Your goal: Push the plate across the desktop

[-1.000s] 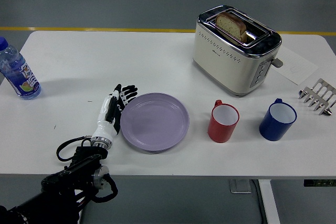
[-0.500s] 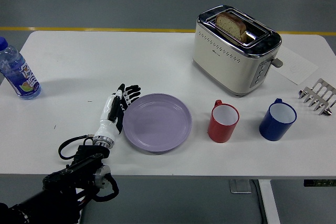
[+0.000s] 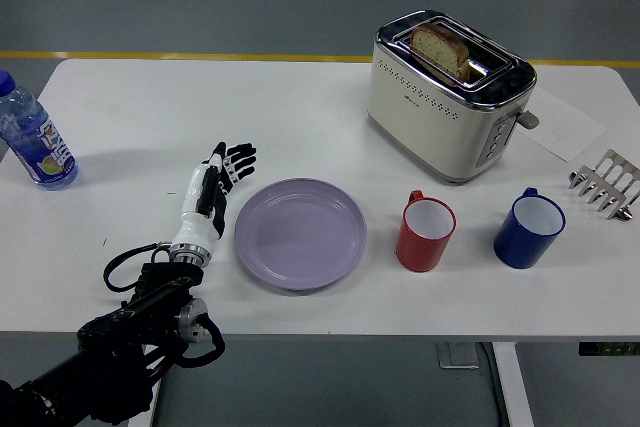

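1. Since a second ago the purple plate (image 3: 300, 234) is sitting slightly further right on the white worktop (image 3: 150, 107), and the left hand (image 3: 208, 197) is now pulling back to the left, so a clear strip of worktop is showing between its fingers (image 3: 232, 159) and the plate's left rim.
2. Those fingers are lying extended and loosely spread, pointing away from the robot and holding nothing; whether the palm is resting on the worktop is hard to tell.
3. Right now the plate is lying near the front middle of the worktop, with the red mug (image 3: 425, 233) just to its right, the blue mug (image 3: 528, 228) beyond that, and the toaster (image 3: 447, 94) further back.
4. Relative to the hand, the plate is lying directly to the right; being round, it is offering no long axis to line up with.
5. Only the left arm is showing, so it is the nearer one; the right hand is out of view.
6. Judging by the gap, another push is calling for the hand to come back to the rim, and little room is remaining before the red mug.
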